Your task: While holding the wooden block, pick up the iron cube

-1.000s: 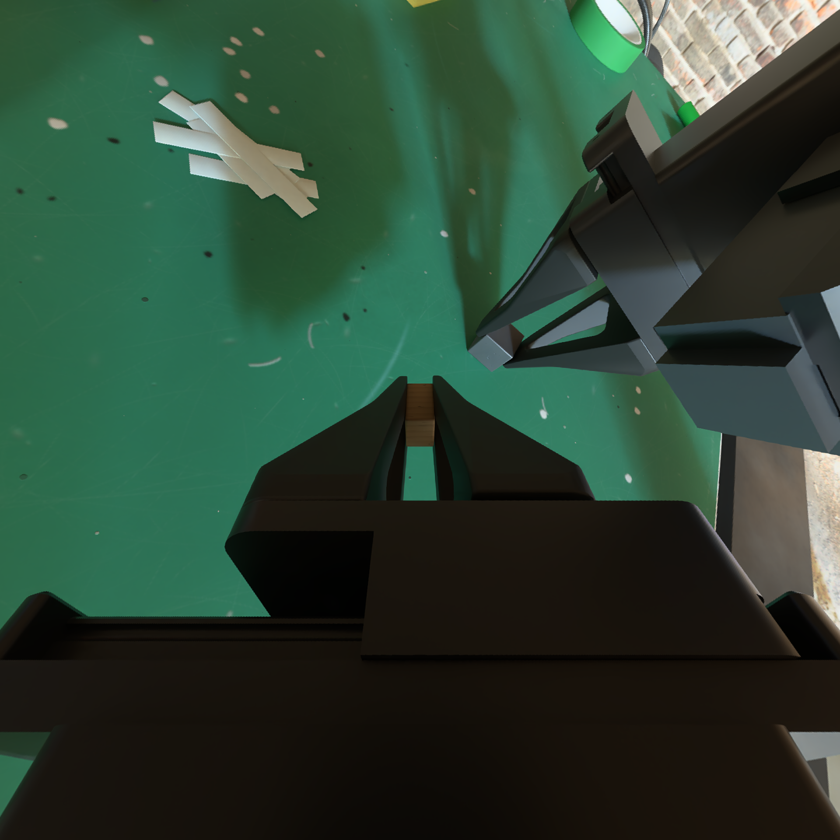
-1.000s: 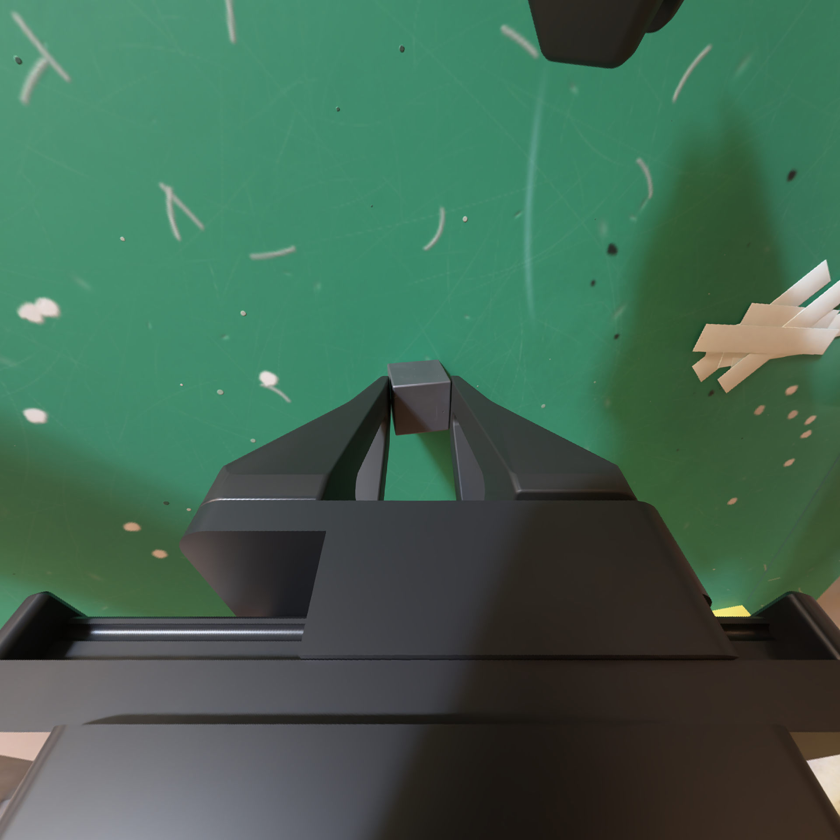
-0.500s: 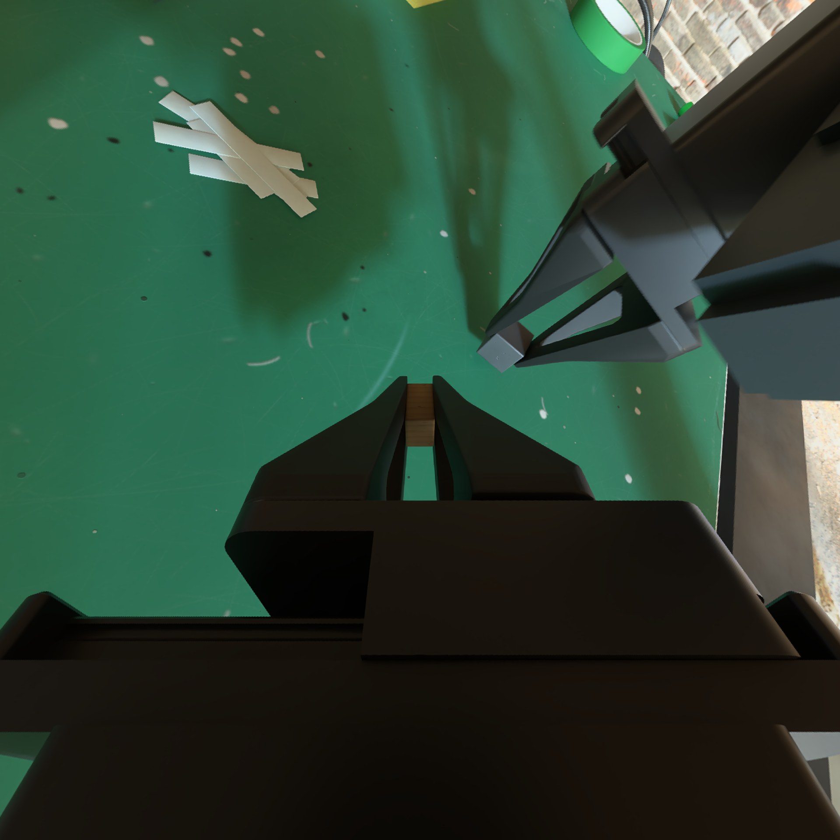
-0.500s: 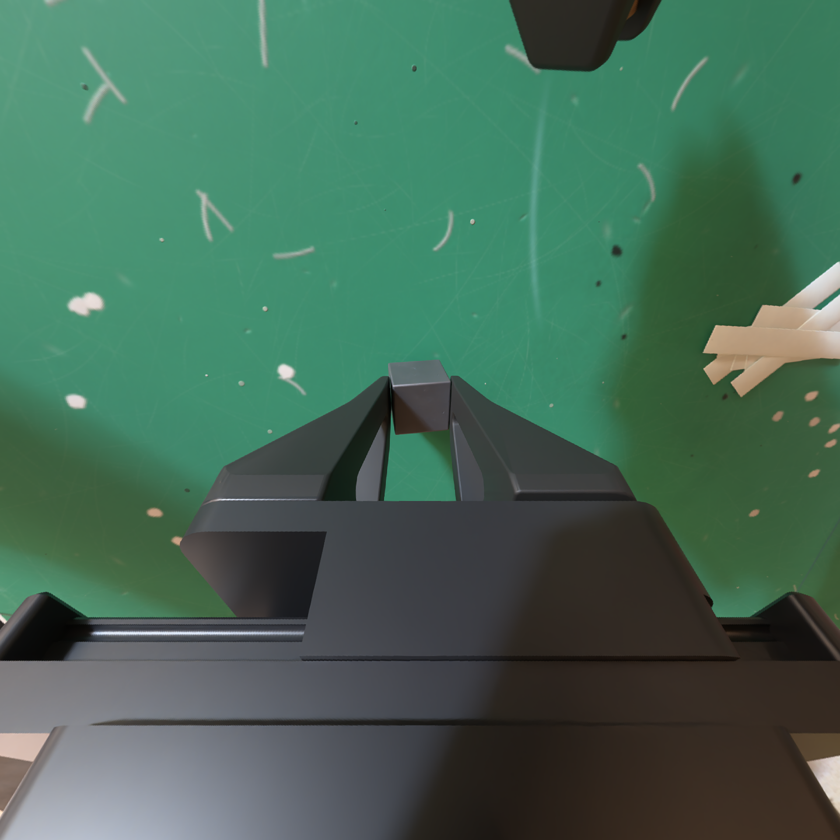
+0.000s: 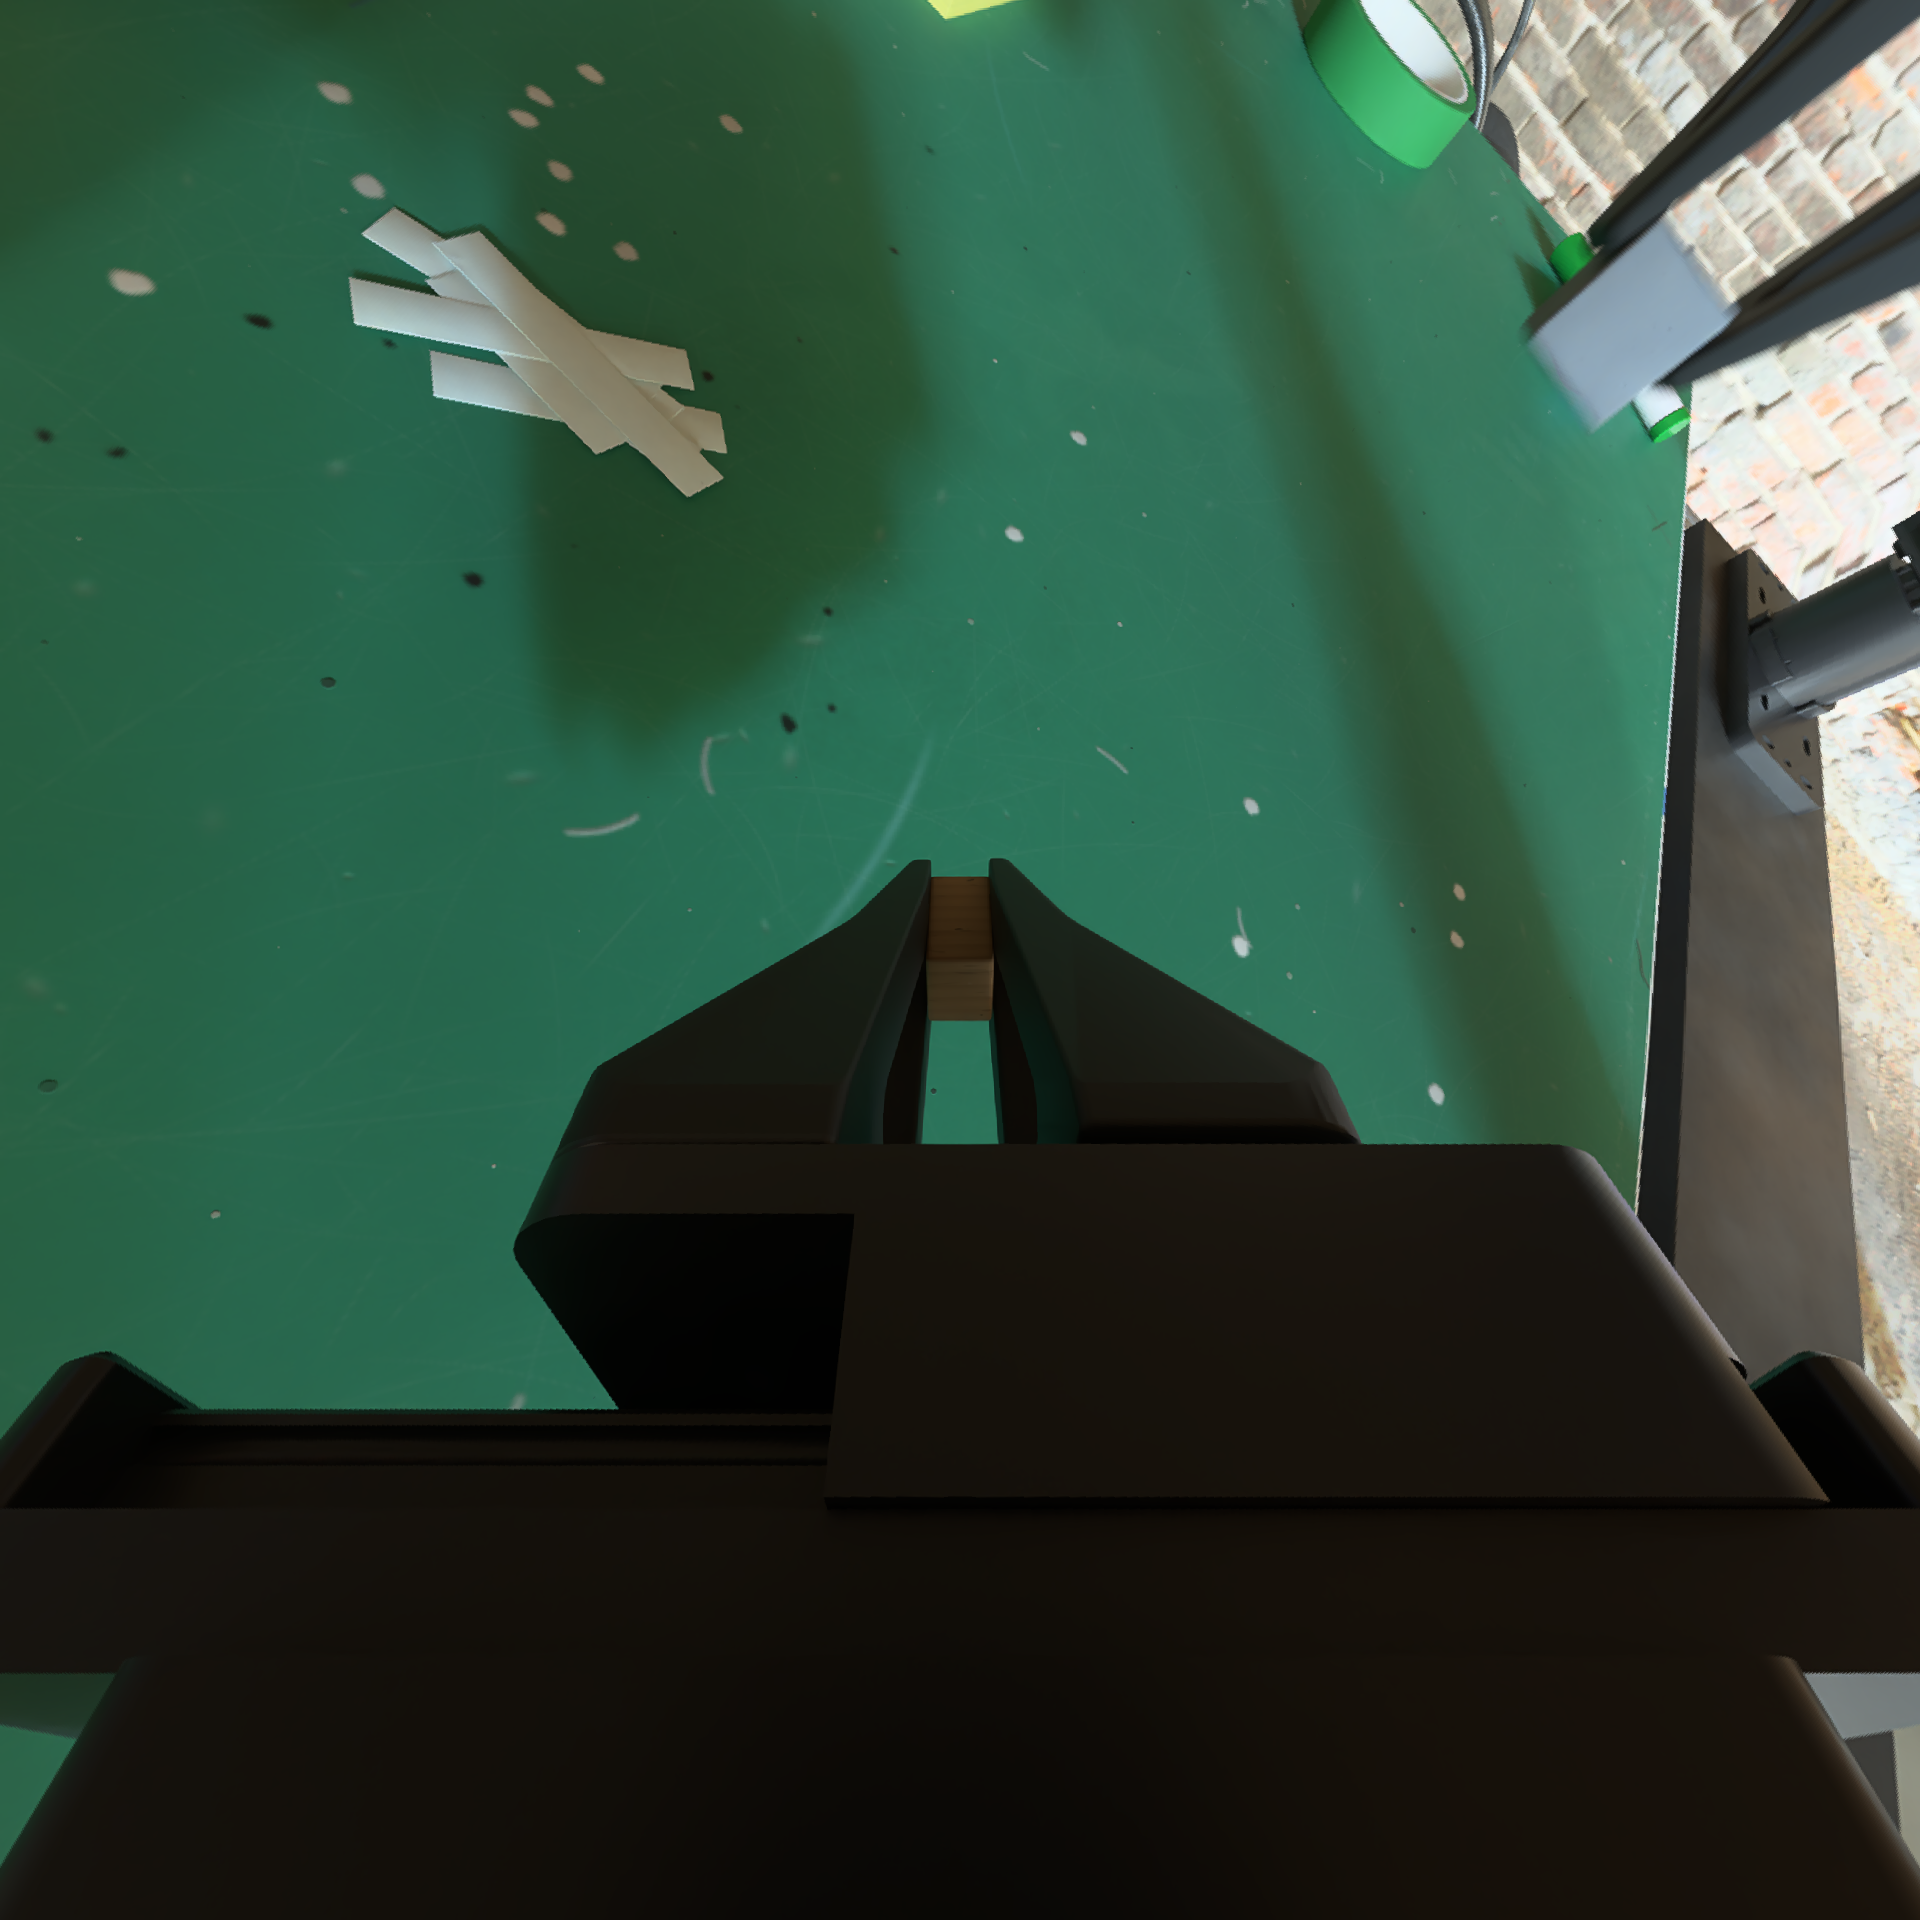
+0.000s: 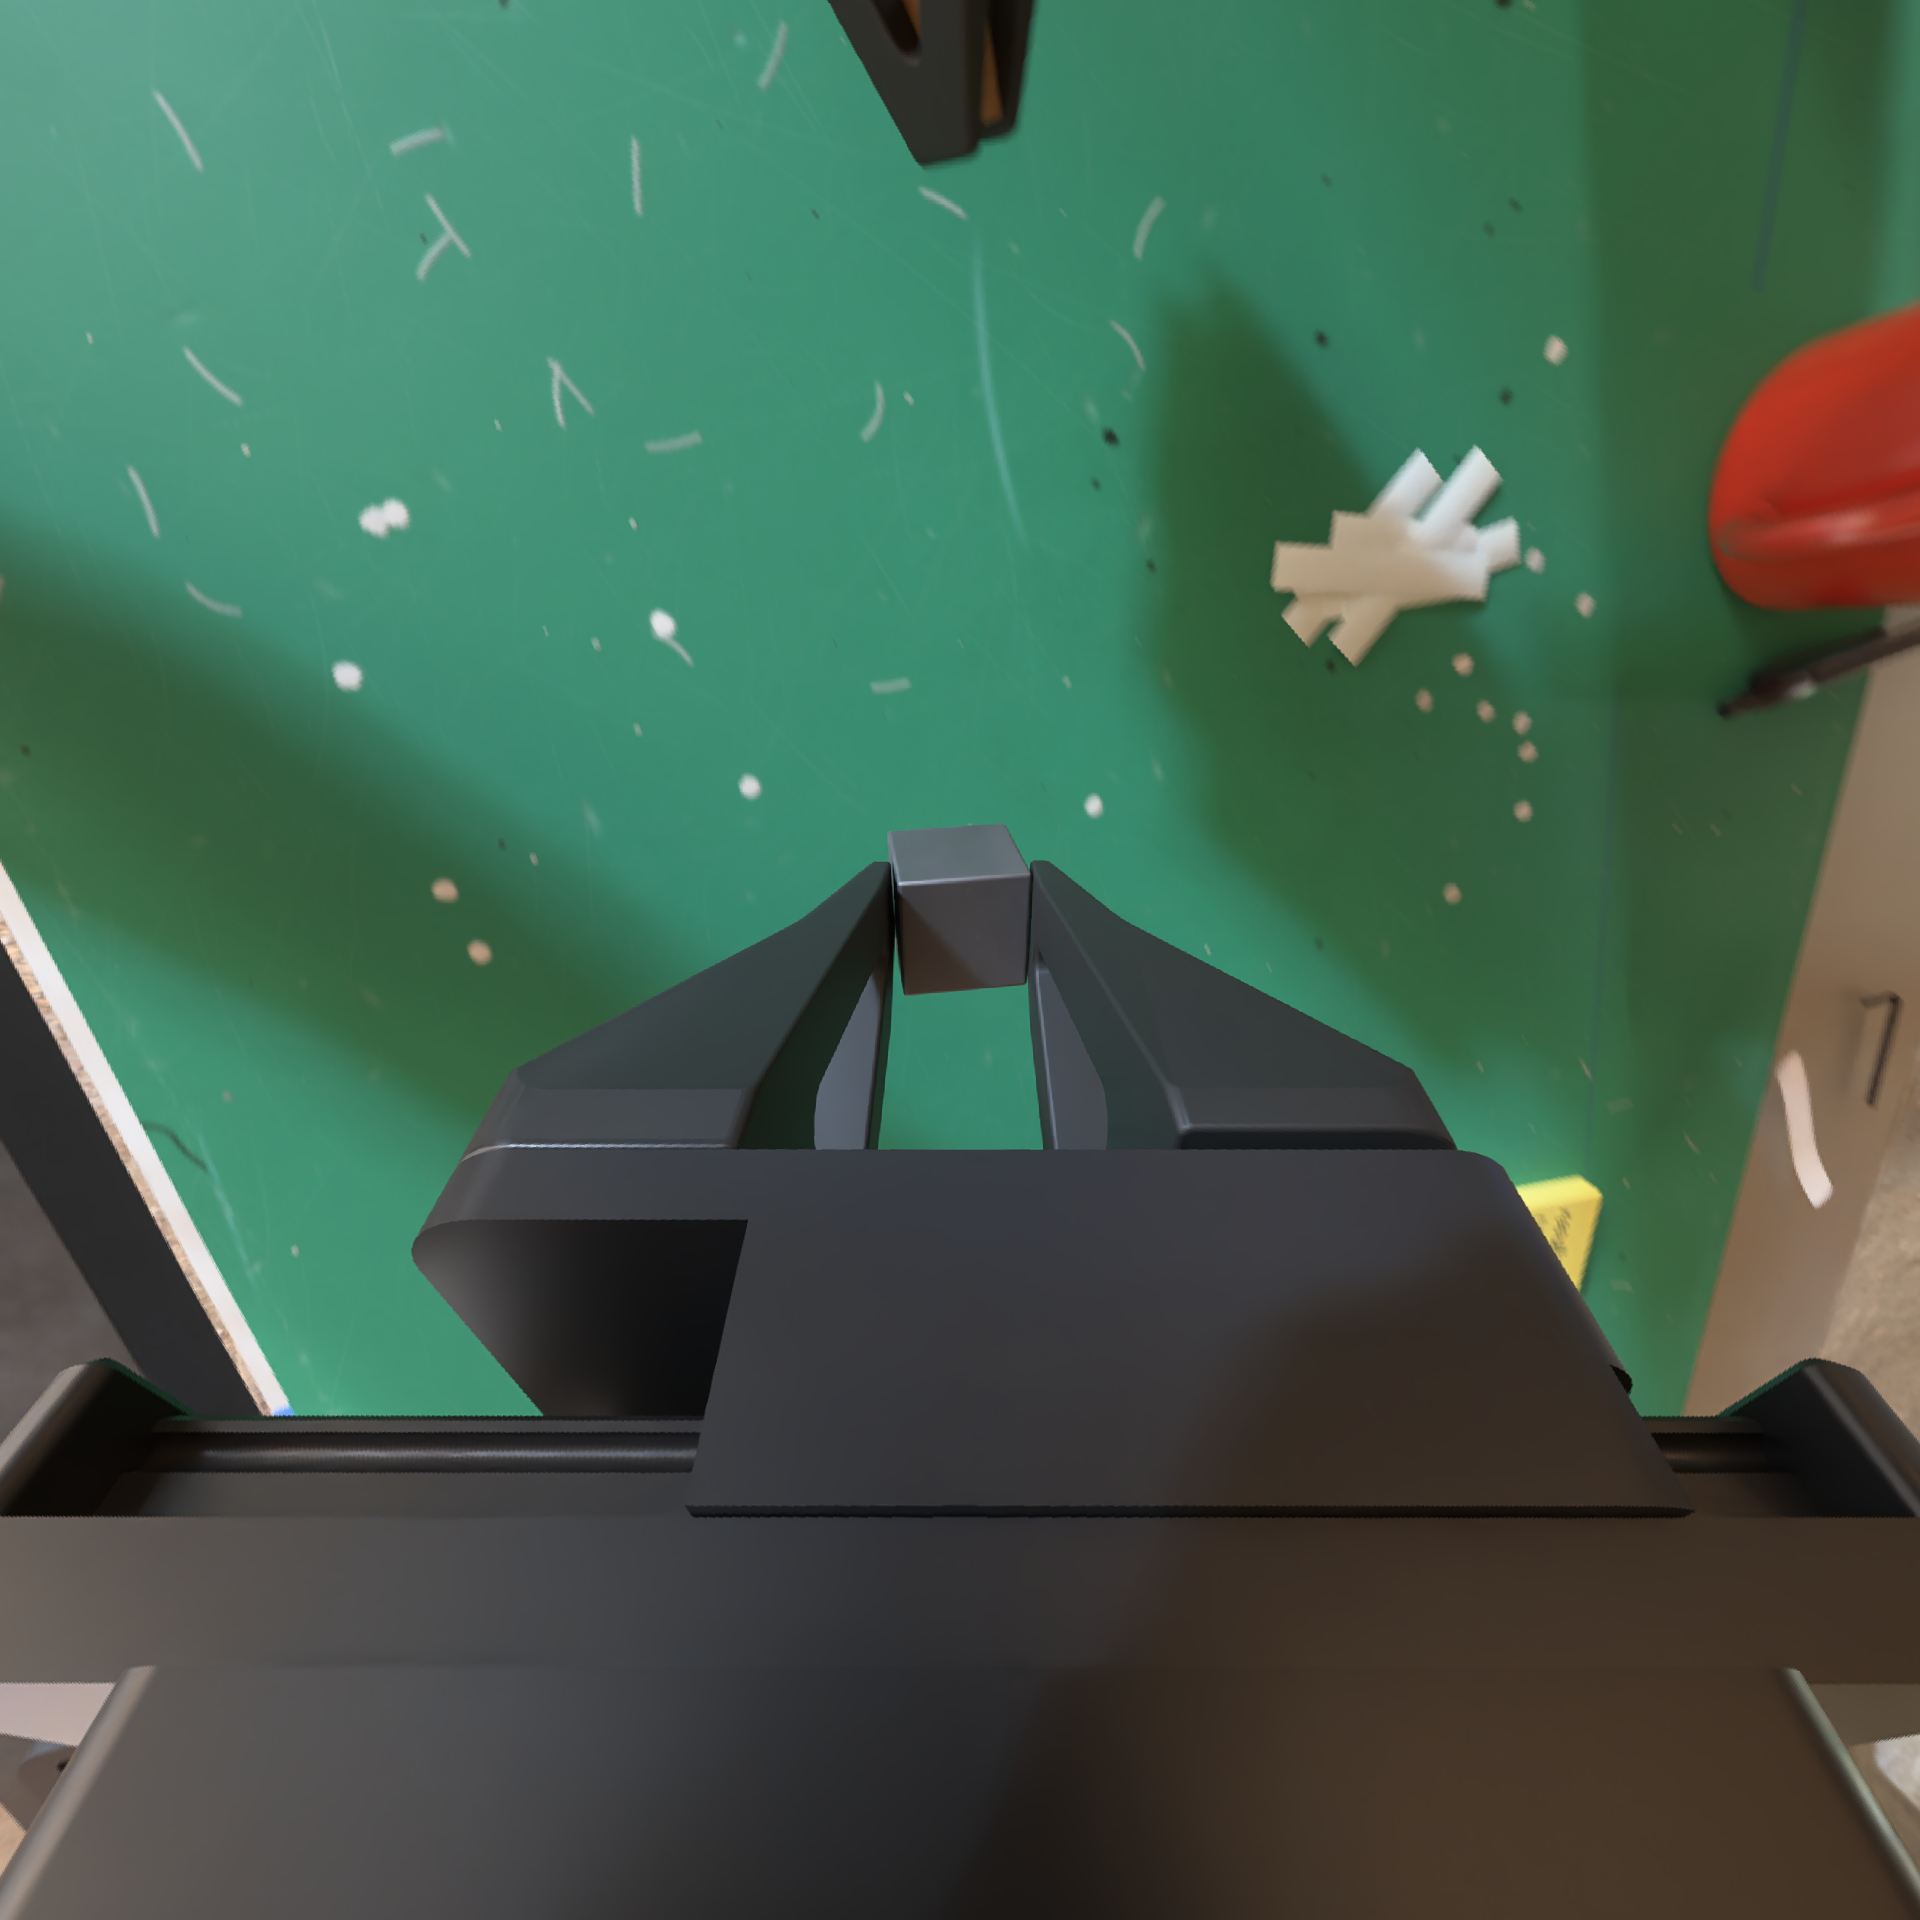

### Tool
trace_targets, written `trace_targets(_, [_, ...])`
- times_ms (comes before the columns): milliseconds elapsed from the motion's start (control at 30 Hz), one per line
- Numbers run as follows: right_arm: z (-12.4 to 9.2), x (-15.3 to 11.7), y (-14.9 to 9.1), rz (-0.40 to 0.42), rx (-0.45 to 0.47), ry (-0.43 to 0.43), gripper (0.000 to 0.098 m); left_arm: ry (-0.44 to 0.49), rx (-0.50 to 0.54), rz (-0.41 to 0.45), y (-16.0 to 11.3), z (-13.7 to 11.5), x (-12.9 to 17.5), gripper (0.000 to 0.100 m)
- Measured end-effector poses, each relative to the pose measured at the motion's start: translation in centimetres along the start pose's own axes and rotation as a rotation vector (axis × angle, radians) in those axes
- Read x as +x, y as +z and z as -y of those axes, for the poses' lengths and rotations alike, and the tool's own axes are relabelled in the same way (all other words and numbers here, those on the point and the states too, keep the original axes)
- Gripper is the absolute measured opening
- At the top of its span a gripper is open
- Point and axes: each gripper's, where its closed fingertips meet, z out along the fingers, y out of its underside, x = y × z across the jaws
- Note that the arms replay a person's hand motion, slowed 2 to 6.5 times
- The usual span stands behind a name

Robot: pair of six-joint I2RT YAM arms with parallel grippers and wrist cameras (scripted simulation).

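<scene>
Wooden block (image 5: 958,951) sits clamped between the left gripper's (image 5: 959,883) fingertips, above the green mat (image 5: 312,831). The right gripper (image 6: 961,883), pointing down at the mat, clamps the iron cube (image 6: 961,914) clear of it.

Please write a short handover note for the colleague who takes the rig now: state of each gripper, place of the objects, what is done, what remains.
Left gripper: shut on the wooden block, held above the green mat.
Right gripper: shut on the iron cube, held clear of the mat.
Done: both pieces are gripped and in the air together.
Left: apparently nothing but to keep both grips steady.
</scene>
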Motion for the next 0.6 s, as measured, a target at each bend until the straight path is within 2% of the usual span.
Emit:
trace_targets(167, [-3.9, 1.8, -4.7, -0.069, -0.021, 0.013, 0.0216, 0.0, 0.0, 0.0, 0.0, 0.0, 0.0, 0.009])
trace_targets(333, [-10.2, 3.3, -8.2, -0.127, -0.153, 0.014, 0.0216, 0.0, 0.0, 0.0, 0.0, 0.0, 0.0, 0.009])
trace_targets(467, [-15.8, 3.6, -9.7, -0.125, -0.293, 0.031, 0.0216, 0.0, 0.0, 0.0, 0.0, 0.0, 0.0, 0.009])
trace_targets(600, [-20.4, 3.4, -10.1, -0.088, -0.392, 0.071, 0.0216, -0.001, 0.0, 0.0, 0.0, 0.0, 0.0, 0.009])
